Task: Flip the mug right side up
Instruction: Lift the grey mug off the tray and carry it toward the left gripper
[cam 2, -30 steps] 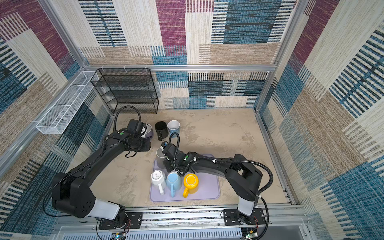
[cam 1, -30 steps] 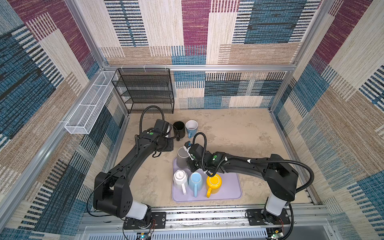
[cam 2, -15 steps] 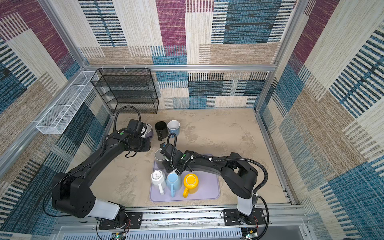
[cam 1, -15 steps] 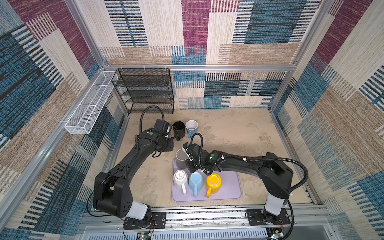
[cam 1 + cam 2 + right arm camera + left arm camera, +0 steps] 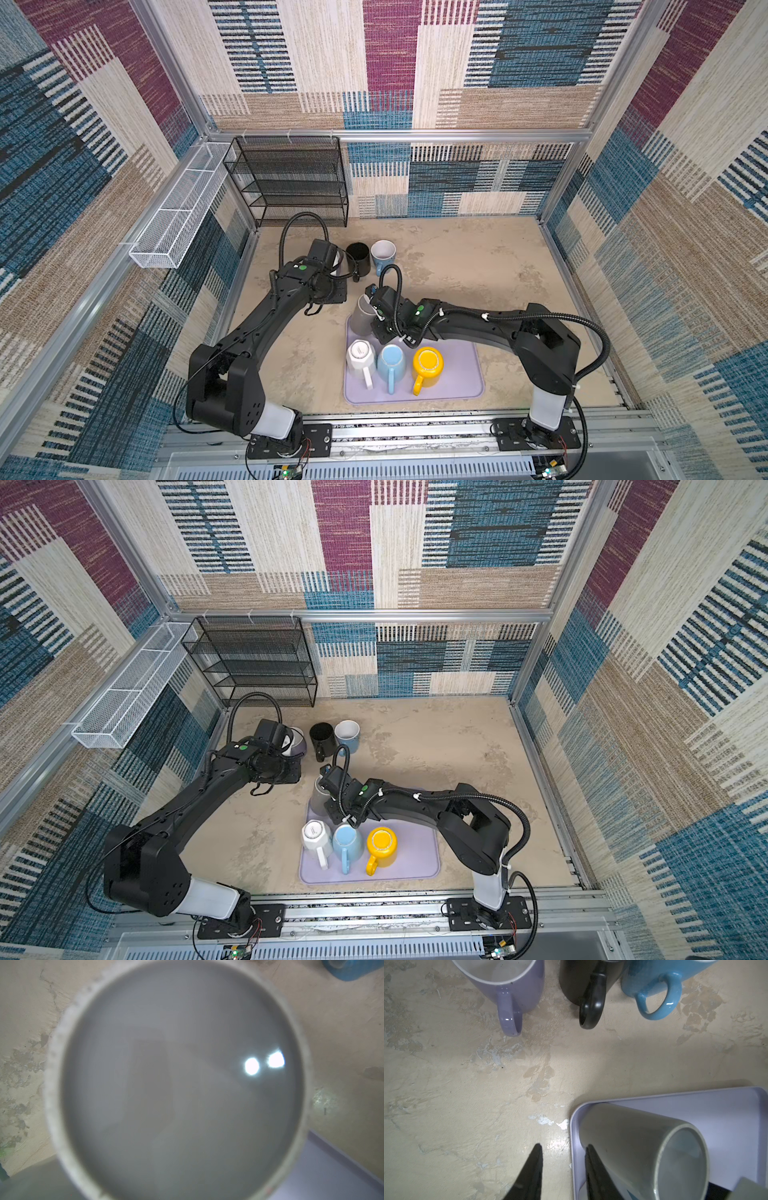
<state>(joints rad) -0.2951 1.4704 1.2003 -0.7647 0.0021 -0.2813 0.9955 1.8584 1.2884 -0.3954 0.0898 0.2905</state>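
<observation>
1. Since the earlier frames the right arm has swung its elbow a little to the left and far. Its wrist now sits closer over the plain grey cylindrical ceramic mug (image 5: 360, 320). The left arm has not shifted.
2. The grey mug is at the far left corner of the flat lavender tray (image 5: 457, 374), no longer square on its mouth but leaning.
3. The right pincer (image 5: 378, 324) is closed. Because the mug stays tipped without falling, I judge that the pincer grips it, probably by the handle. The handle and the fingertips are hidden in every view.
4. The left pincer (image 5: 562, 1147) hangs just beside the tray's corner with its fingers apart and nothing between them.
5. Progress: the turn has only begun. The mug is still mostly inverted, so most of the rotation is left, then setting it down on its base and letting go.
6. Direction: the long axis is tilted. The unglazed foot ring and recessed base (image 5: 182, 1084) face up toward the right wrist. The mouth points down at the tray's far left corner, and I cannot tell whether the rim still touches the tray.
7. A white faceted mug (image 5: 360, 353), a pale blue mug (image 5: 391, 360) and a yellow mug (image 5: 428, 361) stand upside down along the tray's near side.
8. A lilac mug (image 5: 508, 980), a black mug (image 5: 358, 257) and a blue mug with a white inside (image 5: 383, 253) stand upright on the beige surface (image 5: 457, 270) beyond the tray.
</observation>
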